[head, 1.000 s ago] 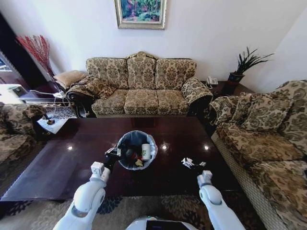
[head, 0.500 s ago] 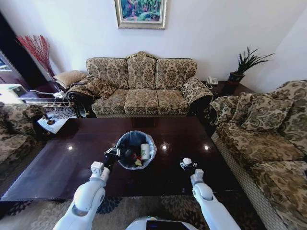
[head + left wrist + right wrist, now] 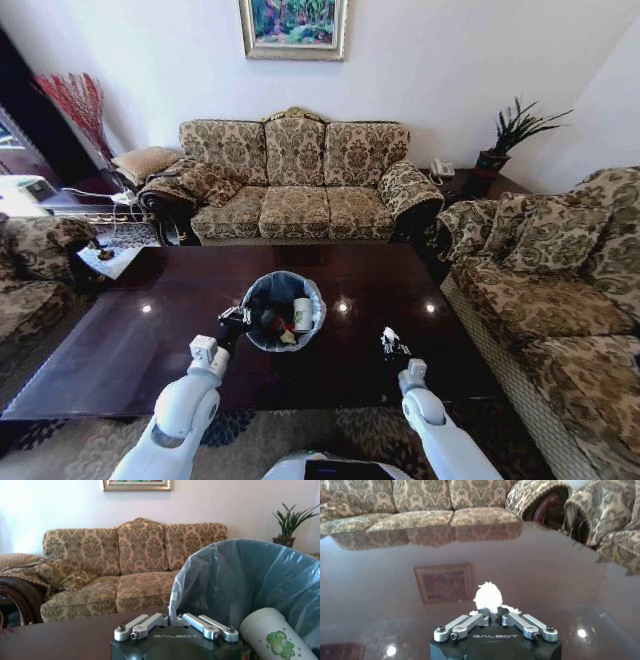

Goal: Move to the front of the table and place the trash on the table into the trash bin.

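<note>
The trash bin (image 3: 283, 300), lined with a grey bag, stands on the dark glossy table (image 3: 130, 345) straight ahead of me. Inside it lie a white paper cup (image 3: 304, 316) with a green figure and other trash. My left gripper (image 3: 234, 322) is shut on the bin's near-left rim; the left wrist view shows its fingers (image 3: 150, 621) pinched at the bag's edge (image 3: 176, 603), beside the cup (image 3: 272, 639). To the right of the bin, low over the table, my right gripper (image 3: 391, 345) is shut on a crumpled white paper scrap (image 3: 487, 594).
A patterned three-seat sofa (image 3: 295, 185) runs behind the table, another sofa (image 3: 545, 290) flanks the right side, and an armchair (image 3: 30, 270) the left. A corner side table holds a potted plant (image 3: 510, 135). The table's near edge (image 3: 330, 405) lies just before my arms.
My right arm has come down, and its gripper has closed on the paper scrap that lay on the table. The left gripper still holds the bin's rim.
</note>
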